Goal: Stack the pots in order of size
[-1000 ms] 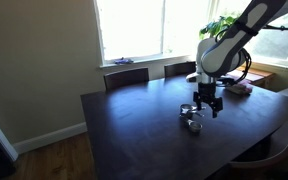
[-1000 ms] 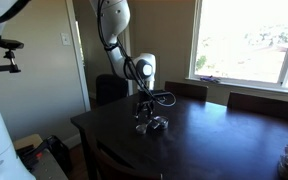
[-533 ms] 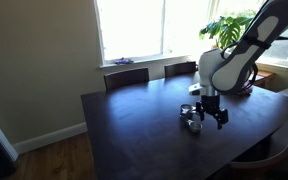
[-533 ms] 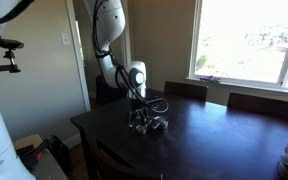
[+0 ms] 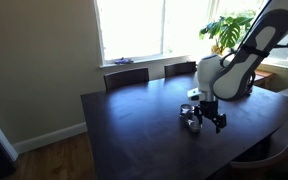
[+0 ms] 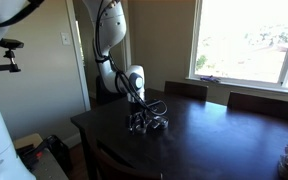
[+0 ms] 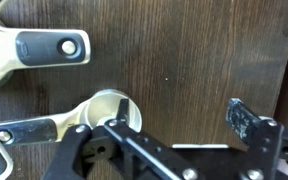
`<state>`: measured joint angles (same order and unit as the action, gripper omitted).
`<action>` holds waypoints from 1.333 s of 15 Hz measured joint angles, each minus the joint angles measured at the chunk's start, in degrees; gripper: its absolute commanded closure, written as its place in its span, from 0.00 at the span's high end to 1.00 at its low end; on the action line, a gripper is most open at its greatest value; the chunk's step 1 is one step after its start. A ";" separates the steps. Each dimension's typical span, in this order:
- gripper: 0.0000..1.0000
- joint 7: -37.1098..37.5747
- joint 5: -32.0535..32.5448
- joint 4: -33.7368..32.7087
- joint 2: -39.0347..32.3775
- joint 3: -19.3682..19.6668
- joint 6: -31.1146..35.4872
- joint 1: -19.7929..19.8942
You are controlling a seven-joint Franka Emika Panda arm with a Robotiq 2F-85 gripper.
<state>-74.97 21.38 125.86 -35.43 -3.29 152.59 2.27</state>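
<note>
A round metal pot (image 7: 106, 104) lies low and left of centre in the wrist view, bowl up. Its handle (image 7: 26, 132) runs out to the left, and a second handle (image 7: 50, 47) lies farther up, roughly parallel and apart. The gripper (image 7: 164, 128) hangs just above it, jaws spread wide and holding nothing. The bowl sits under the finger on the view's left rather than in the gap, so a leftward shift looks necessary. In an exterior view the pots (image 5: 192, 118) cluster on the dark table (image 5: 134, 125), with bare wood around them.
</note>
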 measured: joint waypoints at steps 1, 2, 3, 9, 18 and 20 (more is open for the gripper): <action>0.95 0.00 0.19 -0.31 -0.41 0.00 0.05 -0.19; 0.94 0.00 0.66 -0.69 -0.83 0.00 0.21 -0.36; 0.93 0.00 1.22 -1.09 -1.29 0.01 0.53 -0.55; 0.91 0.00 5.09 -4.82 -4.94 1.46 1.96 -2.40; 0.19 -0.07 6.28 -9.84 -8.61 2.09 2.27 -3.20; 0.11 -0.15 6.55 -9.74 -8.53 2.13 2.29 -3.20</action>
<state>-75.13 27.93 116.13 -43.96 -1.17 154.87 -0.93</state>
